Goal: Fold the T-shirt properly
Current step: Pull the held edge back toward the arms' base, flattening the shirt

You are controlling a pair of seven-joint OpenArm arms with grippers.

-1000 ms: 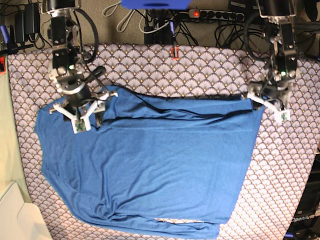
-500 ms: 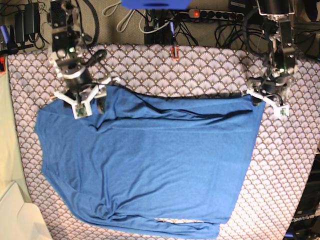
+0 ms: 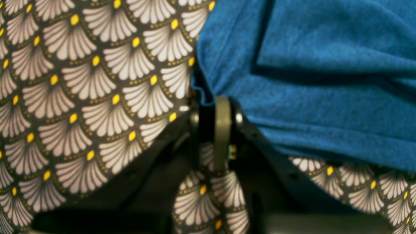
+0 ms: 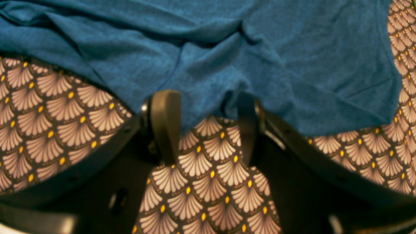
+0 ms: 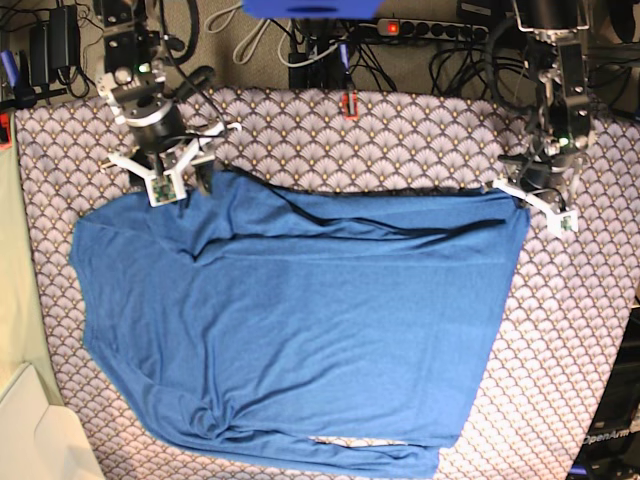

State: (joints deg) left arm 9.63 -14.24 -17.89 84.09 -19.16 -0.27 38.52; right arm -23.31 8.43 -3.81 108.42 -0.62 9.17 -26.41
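While it lies spread over most of the table cover [image 5: 400, 130], the one T-shirt [image 5: 300, 330] reaches from the far edge down to the near side, its far hem running almost straight between the two arms and a loose fold ridging just below that hem. A sleeve lies doubled along the near edge.

At the far right corner of the shirt, the left gripper [image 3: 213, 107] has its jaws drawn together on the fabric's edge, a small pinch of blue caught between them. At the far left, the right gripper [image 4: 204, 107] stands with its jaws well apart, the shirt's edge draped into the gap between them; the fingers [image 4: 164, 120] rest at the hem without clamping it.

Beyond the table's far edge runs one power strip [image 5: 430, 30] among tangled cables.

No containers are in view.
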